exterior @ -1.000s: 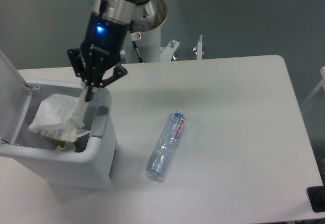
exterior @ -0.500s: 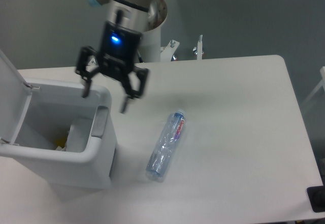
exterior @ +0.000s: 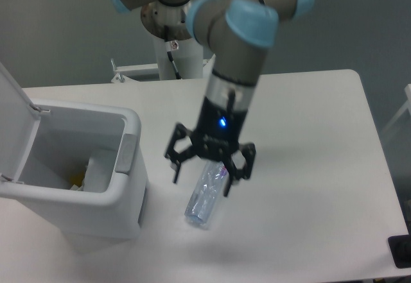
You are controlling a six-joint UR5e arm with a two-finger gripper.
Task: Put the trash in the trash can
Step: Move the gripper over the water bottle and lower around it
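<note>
Bottle (exterior: 204, 199) step now: my gripper (exterior: 202, 179) hangs wide open over it mid-frame, next I drop and close, then bin (exterior: 125, 190) it.

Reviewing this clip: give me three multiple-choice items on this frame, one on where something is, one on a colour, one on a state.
1. Where does the bottle lie?
A. in the trash can
B. on the table
C. on the floor
2. What colour is the trash can?
A. white
B. black
C. green
3. How is the gripper?
A. shut on the bottle
B. shut, empty
C. open over the bottle

Answers: 1 B, it lies flat on the table. 2 A, its walls are white. 3 C, its fingers are spread above the bottle.
</note>
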